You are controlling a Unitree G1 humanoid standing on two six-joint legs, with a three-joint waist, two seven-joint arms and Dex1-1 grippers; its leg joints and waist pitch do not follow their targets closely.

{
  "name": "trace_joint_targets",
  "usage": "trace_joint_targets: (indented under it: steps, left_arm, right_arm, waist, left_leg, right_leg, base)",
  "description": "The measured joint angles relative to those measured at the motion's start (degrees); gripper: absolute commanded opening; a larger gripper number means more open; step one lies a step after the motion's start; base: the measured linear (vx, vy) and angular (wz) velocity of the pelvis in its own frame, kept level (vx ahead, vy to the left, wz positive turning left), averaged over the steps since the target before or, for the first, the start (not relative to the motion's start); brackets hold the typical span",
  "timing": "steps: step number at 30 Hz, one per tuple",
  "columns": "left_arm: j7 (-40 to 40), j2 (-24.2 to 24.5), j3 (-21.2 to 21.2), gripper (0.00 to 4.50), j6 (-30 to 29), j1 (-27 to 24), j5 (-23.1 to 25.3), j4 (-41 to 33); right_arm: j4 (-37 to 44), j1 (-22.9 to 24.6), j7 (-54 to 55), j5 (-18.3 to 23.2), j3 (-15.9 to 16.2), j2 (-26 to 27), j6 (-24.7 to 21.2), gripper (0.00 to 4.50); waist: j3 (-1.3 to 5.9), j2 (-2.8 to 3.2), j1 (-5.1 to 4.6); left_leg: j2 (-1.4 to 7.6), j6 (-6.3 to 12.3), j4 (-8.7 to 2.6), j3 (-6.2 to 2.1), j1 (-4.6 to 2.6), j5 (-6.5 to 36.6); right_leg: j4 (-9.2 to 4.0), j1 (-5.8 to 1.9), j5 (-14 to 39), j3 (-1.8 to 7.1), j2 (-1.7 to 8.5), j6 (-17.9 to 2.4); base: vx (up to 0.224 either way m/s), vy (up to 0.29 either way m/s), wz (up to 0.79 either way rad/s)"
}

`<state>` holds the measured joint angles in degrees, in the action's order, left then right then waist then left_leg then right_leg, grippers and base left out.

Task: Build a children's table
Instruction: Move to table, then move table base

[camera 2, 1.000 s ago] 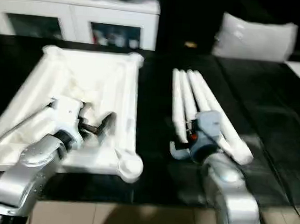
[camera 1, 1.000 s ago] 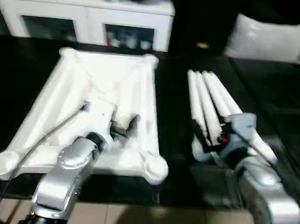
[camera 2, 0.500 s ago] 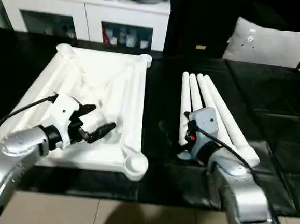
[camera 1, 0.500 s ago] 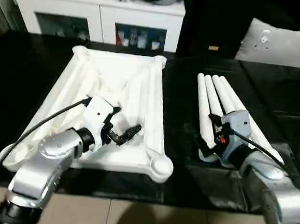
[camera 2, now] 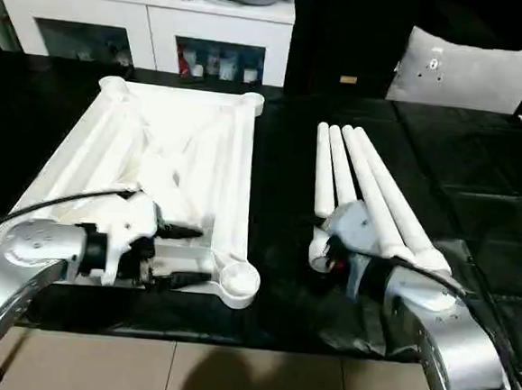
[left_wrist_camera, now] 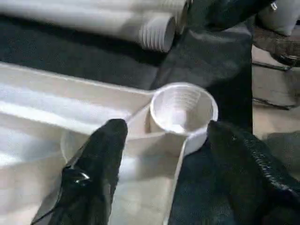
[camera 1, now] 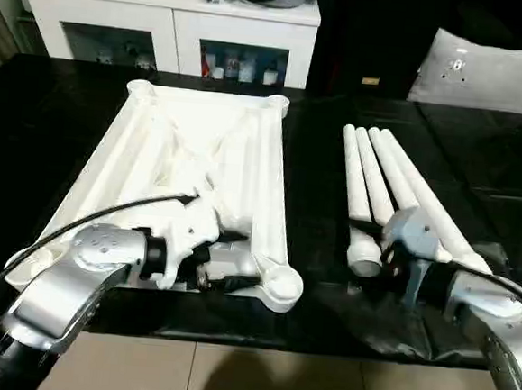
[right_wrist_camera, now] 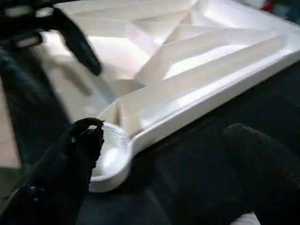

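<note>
Left claw open, empty, fingers straddling near edge of top beside near-right socket. Right claw wide open, empty, over near ends of the leftmost legs. Top lies underside up, sockets bare. Four legs lie loose, side by side, to its right. Judgement: assembly barely begun; no leg screwed in, all four left. Cabinet behind.

Both silver forearms low and turned inward, left pincer and right pincer with fingers spread.
</note>
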<state>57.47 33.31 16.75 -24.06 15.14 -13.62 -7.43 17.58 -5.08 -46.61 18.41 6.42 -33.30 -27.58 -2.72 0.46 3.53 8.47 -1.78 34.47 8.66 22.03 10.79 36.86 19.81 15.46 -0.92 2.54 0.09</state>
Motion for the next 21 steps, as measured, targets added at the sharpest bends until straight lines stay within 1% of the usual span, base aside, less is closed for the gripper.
trace_joint_targets:
  steps: [1, 3, 6, 8, 12, 14, 15, 16, 19, 21]
  left_arm:
    - [0.7, 0.2, 0.6, 2.89, 0.1, 0.6, 0.4, 0.7]
    - [2.3, 1.4, 1.9, 2.81, 0.2, 1.2, 1.1, 1.1]
    - [3.8, 2.4, 2.4, 2.44, 0.5, 1.2, 2.0, 1.8]
    - [4.2, 2.4, 3.1, 2.37, 1.3, 1.3, 2.6, 2.9]
    - [4.2, 2.5, 4.3, 2.02, 2.6, 1.5, 4.5, 4.8]
    - [3.6, 2.6, 4.5, 1.94, 2.9, 1.7, 5.6, 5.8]
    - [3.4, 2.6, 4.5, 1.84, 2.9, 1.9, 6.0, 6.2]
    - [3.3, 2.5, 4.5, 1.63, 3.2, 2.0, 6.5, 6.6]
    - [3.0, 2.5, 4.5, 1.57, 3.8, 2.0, 7.2, 7.1]
    - [3.0, 2.5, 4.6, 1.39, 4.0, 2.0, 7.6, 7.3]
  right_arm:
    - [0.4, 0.1, -0.3, 0.0, 0.6, -0.4, -0.3, 4.5]
    - [1.0, 0.5, -1.1, 0.0, 1.1, -1.1, -0.9, 4.5]
    - [2.3, 1.0, -1.7, 0.1, 1.3, -1.4, -1.5, 4.5]
    - [2.9, 1.2, -2.0, 0.4, 1.7, -1.8, -2.2, 4.5]
    - [3.9, 1.7, -2.1, 0.8, 2.0, -2.2, -3.0, 4.5]
    - [4.3, 2.2, -2.1, 0.8, 2.1, -2.3, -3.4, 4.5]
    - [4.3, 2.3, -2.1, 0.8, 2.1, -2.3, -3.5, 4.5]
    - [4.3, 2.3, -2.1, 0.8, 2.3, -2.2, -3.5, 4.5]
    - [4.3, 2.3, -2.0, 0.8, 2.8, -2.2, -3.7, 4.5]
    - [4.3, 2.3, -2.0, 0.8, 3.0, -2.2, -3.9, 4.5]
  waist:
    - [0.0, 0.0, 0.07]
    - [0.0, 0.0, 0.15]
    - [-0.02, 0.04, 0.17]
    - [-0.02, 0.04, 0.16]
    - [-0.03, 0.06, 0.19]
    - [-0.03, 0.06, 0.28]
    - [-0.03, 0.06, 0.28]
    - [-0.03, 0.06, 0.29]
    - [-0.03, 0.06, 0.37]
    - [-0.03, 0.06, 0.44]
  left_leg:
    - [0.01, 0.06, 0.01, 0.01, 0.12, 0.0]
    - [0.02, 0.06, 0.0, 0.03, 0.1, 0.0]
    - [0.04, 0.05, 0.0, 0.05, 0.04, 0.0]
    - [0.04, 0.03, 0.01, 0.08, -0.01, 0.0]
    - [0.05, 0.02, 0.01, 0.09, -0.04, -0.1]
    - [0.06, 0.02, 0.01, 0.08, -0.03, -0.1]
    - [0.06, 0.02, 0.01, 0.09, -0.03, -0.1]
    - [0.06, 0.02, 0.01, 0.09, -0.03, -0.1]
    - [0.06, 0.02, 0.01, 0.11, -0.02, -0.1]
    - [0.07, 0.02, 0.01, 0.11, -0.02, -0.1]
  right_leg:
    - [0.02, 0.12, 0.0, -0.01, 0.0, 0.0]
    - [0.02, 0.12, 0.0, -0.01, 0.0, 0.0]
    - [0.05, 0.1, 0.0, -0.01, 0.0, 0.0]
    - [0.09, 0.07, 0.0, 0.0, 0.02, 0.0]
    - [0.12, 0.07, 0.0, 0.0, 0.01, 0.0]
    - [0.12, 0.07, 0.0, 0.0, 0.01, 0.0]
    - [0.12, 0.07, 0.0, 0.0, 0.01, 0.0]
    - [0.12, 0.07, 0.0, 0.0, 0.01, 0.0]
    - [0.11, 0.08, 0.0, 0.0, 0.01, 0.0]
    - [0.11, 0.08, 0.0, 0.0, 0.01, 0.0]
  base:
    - [0.0, 0.0, 0.0]
    - [0.0, 0.0, 0.0]
    - [0.0, 0.0, 0.0]
    - [0.0, 0.0, 0.0]
    - [0.0, 0.0, 0.0]
    - [0.0, 0.0, 0.0]
    - [0.0, 0.0, 0.0]
    - [0.0, 0.0, 0.0]
    - [0.0, 0.0, 0.0]
    - [0.0, 0.0, 0.0]
